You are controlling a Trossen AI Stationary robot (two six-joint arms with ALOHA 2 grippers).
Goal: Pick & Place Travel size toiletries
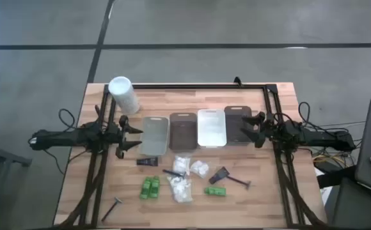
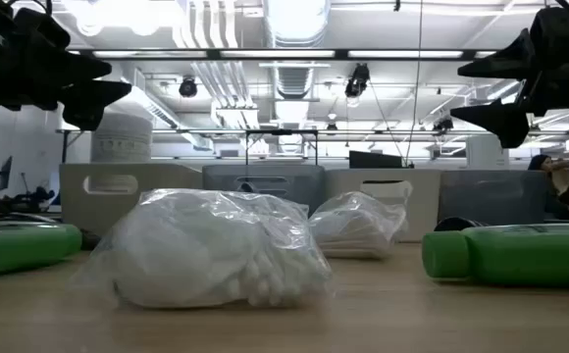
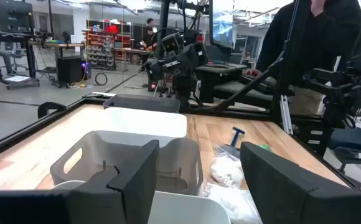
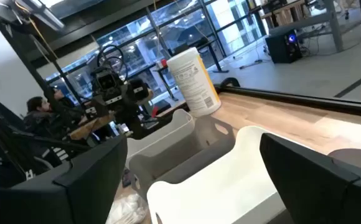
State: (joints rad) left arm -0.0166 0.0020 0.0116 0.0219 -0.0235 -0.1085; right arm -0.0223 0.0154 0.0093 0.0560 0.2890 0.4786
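Note:
The toiletries lie on the near half of the wooden table: white crinkly packets (image 1: 183, 164) (image 1: 180, 189) (image 2: 216, 250), green bottles (image 1: 149, 187) (image 1: 215, 190) (image 2: 520, 255), two black tubes (image 1: 148, 161) and thin razors (image 1: 173, 172) (image 1: 113, 207) (image 1: 229, 177). My left gripper (image 1: 131, 135) (image 3: 199, 180) hovers open just left of the grey tray (image 1: 155, 135). My right gripper (image 1: 252, 128) (image 4: 193, 180) hovers open at the right side of the dark brown tray (image 1: 236, 124). Both hang above the table (image 2: 78, 83) (image 2: 505, 93) and hold nothing.
Four trays stand in a row mid-table: grey, brown (image 1: 181, 131), white (image 1: 212, 126), dark brown. A tall white cylindrical container (image 1: 123, 94) (image 4: 194, 81) stands at the far left. A black frame (image 1: 192, 85) borders the table. A person (image 3: 317, 43) stands beyond the right side.

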